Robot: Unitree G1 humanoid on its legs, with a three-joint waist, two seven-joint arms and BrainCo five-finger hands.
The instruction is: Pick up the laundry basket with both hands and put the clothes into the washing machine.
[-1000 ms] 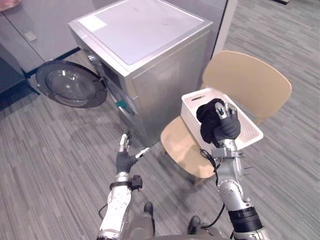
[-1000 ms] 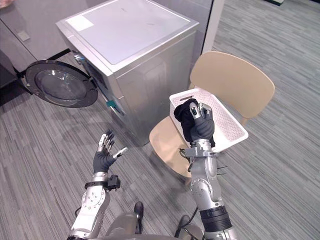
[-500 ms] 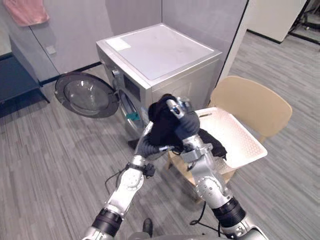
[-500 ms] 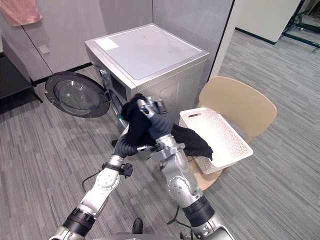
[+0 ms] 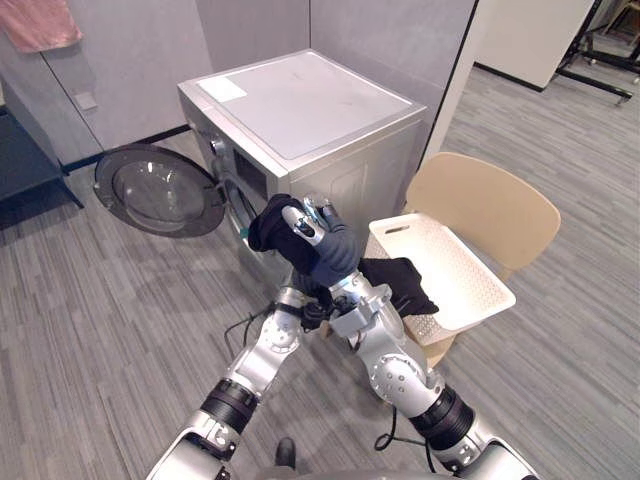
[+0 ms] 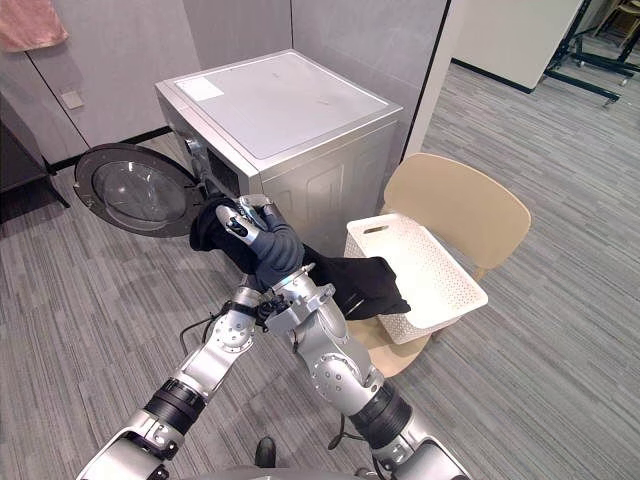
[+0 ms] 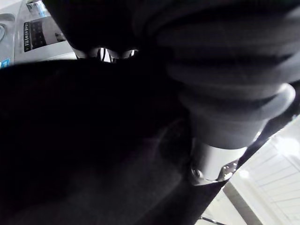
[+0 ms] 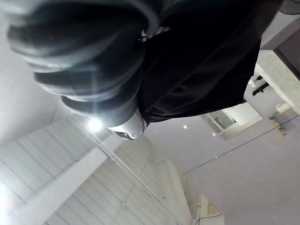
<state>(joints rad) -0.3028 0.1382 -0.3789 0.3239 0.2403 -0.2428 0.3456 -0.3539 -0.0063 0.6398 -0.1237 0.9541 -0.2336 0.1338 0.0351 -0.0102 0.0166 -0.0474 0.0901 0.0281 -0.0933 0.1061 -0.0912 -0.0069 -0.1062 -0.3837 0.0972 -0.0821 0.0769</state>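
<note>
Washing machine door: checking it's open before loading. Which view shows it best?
Left eye view: the door stands open, whole, clear of the black garment. Right eye view: the garment meets its edge. Wrist views face the garment.

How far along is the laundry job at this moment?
Done: the washing machine door stands open. In hand: the right hand grips the black garment before the machine, its tail trailing toward the white basket on the chair. Left: getting it inside.

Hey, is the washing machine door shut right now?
No, the round door stands swung wide open at the front of the washing machine.
</note>
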